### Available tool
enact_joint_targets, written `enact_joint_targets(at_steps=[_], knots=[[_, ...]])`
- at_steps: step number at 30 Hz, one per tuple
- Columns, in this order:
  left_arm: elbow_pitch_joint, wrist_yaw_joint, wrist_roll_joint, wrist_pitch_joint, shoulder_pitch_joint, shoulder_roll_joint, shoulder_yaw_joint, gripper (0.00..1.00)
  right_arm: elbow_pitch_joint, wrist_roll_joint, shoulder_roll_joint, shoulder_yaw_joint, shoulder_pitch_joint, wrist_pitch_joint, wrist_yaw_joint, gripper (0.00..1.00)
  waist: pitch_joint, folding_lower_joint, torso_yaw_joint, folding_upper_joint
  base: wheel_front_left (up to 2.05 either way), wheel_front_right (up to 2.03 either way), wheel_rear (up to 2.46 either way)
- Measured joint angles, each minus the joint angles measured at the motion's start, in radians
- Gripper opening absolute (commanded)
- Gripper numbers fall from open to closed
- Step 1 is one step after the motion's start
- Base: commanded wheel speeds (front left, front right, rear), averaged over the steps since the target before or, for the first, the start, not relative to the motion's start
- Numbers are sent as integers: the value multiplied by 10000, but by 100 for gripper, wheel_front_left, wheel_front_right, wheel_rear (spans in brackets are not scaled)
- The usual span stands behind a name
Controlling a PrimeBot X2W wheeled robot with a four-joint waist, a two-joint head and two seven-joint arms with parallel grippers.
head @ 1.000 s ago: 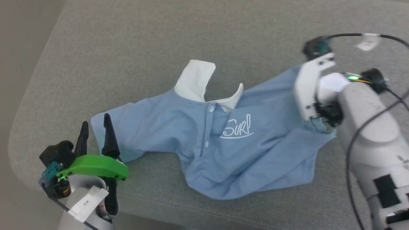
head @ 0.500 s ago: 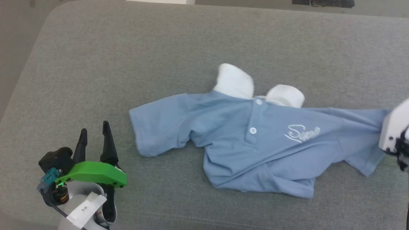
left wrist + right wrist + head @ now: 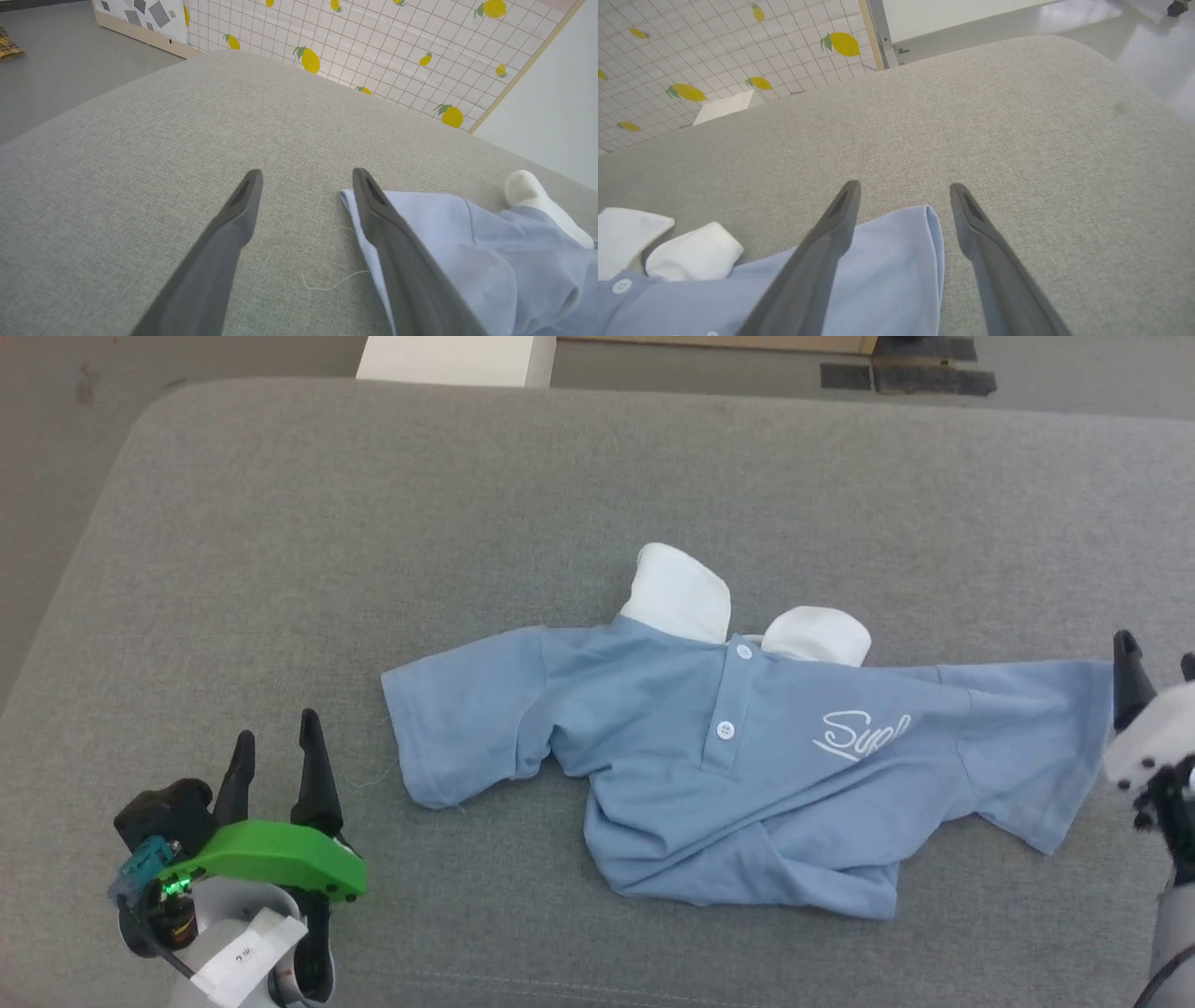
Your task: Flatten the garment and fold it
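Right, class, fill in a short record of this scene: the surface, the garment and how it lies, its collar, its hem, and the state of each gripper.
surface: grey fabric cushion
garment: light blue polo shirt, front up, sleeves spread out sideways
collar: white, standing up at the far side
hem: bunched and turned up, not flat
left gripper: open, beside one sleeve, holding nothing
right gripper: open, at the other sleeve's cuff, holding nothing
task state: partly flattened, not yet folded
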Motion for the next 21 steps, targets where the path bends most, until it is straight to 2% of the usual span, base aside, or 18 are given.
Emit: enact_joint_targets(at_steps=[5, 8, 13, 17, 21], knots=[[-10, 48, 35, 178, 181, 82, -186, 100, -943, 414, 313, 299, 1188, -527, 0, 100, -340, 0, -99, 0, 0, 0, 0], [173, 46, 169, 1298, -439, 307, -654, 100, -1678, 610, 414, 518, 1716, -500, 0, 100, -397, -1, -261, 0, 0, 0, 0], [949, 102, 201, 4148, -2252, 677, -1204, 100, -2213, 798, 462, 702, 1745, -257, 0, 100, -180, -1, -408, 0, 0, 0, 0], [1912, 360, 336, 6573, -3459, 1034, -1649, 100, -2495, 1106, 472, 1064, 1734, -165, 0, 100, 84, -1, -561, 0, 0, 0, 0], [2752, 625, 424, 8385, -4341, 1260, -1935, 100, -2610, 1170, 485, 1216, 1723, -163, 0, 100, 393, -1, -729, 0, 0, 0, 0]])
